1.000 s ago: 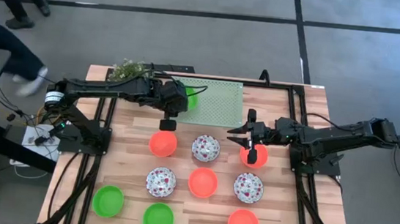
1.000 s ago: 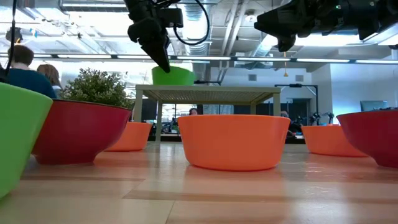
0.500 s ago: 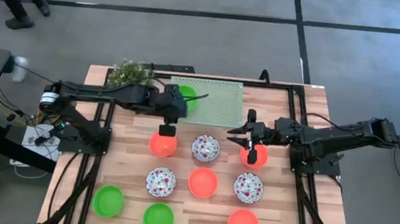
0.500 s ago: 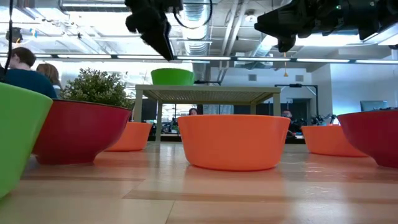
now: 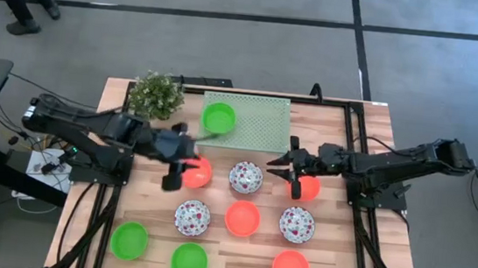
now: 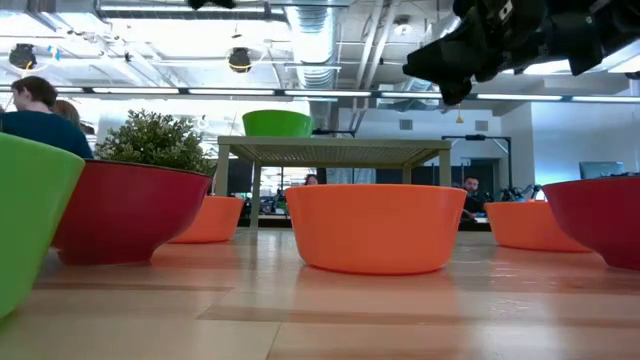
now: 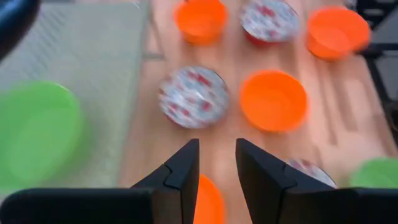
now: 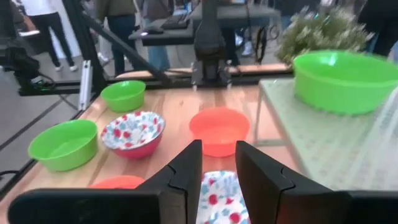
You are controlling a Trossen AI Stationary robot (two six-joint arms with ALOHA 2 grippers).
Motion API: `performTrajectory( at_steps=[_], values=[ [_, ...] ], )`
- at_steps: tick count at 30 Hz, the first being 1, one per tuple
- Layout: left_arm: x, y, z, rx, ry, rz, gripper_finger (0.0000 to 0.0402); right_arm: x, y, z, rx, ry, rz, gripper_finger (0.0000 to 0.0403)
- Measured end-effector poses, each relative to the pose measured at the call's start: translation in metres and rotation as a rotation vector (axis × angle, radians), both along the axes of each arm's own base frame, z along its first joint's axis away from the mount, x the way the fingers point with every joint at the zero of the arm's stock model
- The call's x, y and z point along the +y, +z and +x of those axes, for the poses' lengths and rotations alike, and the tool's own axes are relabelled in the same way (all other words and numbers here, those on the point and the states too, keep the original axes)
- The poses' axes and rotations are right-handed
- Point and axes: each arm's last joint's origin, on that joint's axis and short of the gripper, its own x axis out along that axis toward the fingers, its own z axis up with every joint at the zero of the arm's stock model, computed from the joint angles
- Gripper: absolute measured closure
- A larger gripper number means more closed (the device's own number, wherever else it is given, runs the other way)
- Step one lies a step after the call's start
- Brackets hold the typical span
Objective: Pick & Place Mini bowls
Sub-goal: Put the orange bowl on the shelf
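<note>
A green bowl (image 5: 219,117) is sitting on the stand (image 5: 258,123); beside the stand both end effectors, left (image 5: 173,177) and right (image 5: 292,173), are hovering released, grasping nothing

One bright green mini bowl (image 5: 219,117) sits upright on the far perforated stand (image 5: 262,123). Nine more bowls rest upright on the wooden table: orange ones (image 5: 242,218), white ones with red floral pattern (image 5: 245,177), and two green ones (image 5: 129,240) at the near left.
</note>
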Motion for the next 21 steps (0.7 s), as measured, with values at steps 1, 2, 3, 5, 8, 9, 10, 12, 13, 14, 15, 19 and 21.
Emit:
performTrajectory(
  at_steps=[1, 2, 3, 5, 8, 9, 10, 12, 13, 14, 15, 19, 21],
  values=[
    [-0.004, -0.008, -0.005, 0.005, -0.007, -0.017, 0.0295, 0.001, -0.001, 0.001, 0.004, 0.01, 0.009, 0.031],
    [-0.008, -0.017, -0.009, 0.002, -0.014, -0.031, 0.0295, 0.002, -0.003, 0.002, 0.009, 0.022, 0.016, 0.031],
    [-0.012, -0.024, -0.012, -0.017, -0.025, -0.044, 0.0295, 0.003, -0.004, 0.003, 0.013, 0.03, 0.017, 0.031],
    [-0.019, -0.042, -0.016, -0.083, -0.043, -0.051, 0.0295, 0.006, -0.005, 0.005, 0.006, 0.046, 0.018, 0.031],
    [-0.027, -0.067, -0.019, -0.186, -0.066, -0.046, 0.0295, 0.009, -0.006, 0.008, 0.02, 0.074, 0.023, 0.031],
    [-0.028, -0.075, -0.02, -0.219, -0.066, -0.039, 0.0295, 0.011, -0.005, 0.011, 0.022, 0.087, 0.032, 0.031],
    [-0.029, -0.082, -0.021, -0.25, -0.068, -0.028, 0.0295, 0.012, -0.002, 0.014, 0.022, 0.094, 0.038, 0.031],
    [-0.029, -0.096, -0.021, -0.302, -0.07, -0.009, 0.0295, 0.016, -0.001, 0.021, 0.048, 0.121, 0.041, 0.031],
    [-0.029, -0.103, -0.022, -0.31, -0.07, -0.004, 0.0295, 0.018, -0.001, 0.026, 0.067, 0.129, 0.04, 0.031],
    [-0.028, -0.11, -0.023, -0.317, -0.068, 0.001, 0.0295, 0.02, -0.003, 0.031, 0.096, 0.134, 0.038, 0.031],
    [-0.027, -0.114, -0.024, -0.321, -0.064, 0.001, 0.0295, 0.022, -0.005, 0.035, 0.132, 0.138, 0.037, 0.031],
    [-0.023, -0.129, -0.028, -0.303, -0.022, -0.001, 0.0295, 0.028, -0.017, 0.054, 0.265, 0.162, -0.008, 0.031],
    [-0.022, -0.132, -0.03, -0.297, -0.003, 0.005, 0.0295, 0.031, -0.025, 0.061, 0.336, 0.185, -0.054, 0.031]
  ],
)
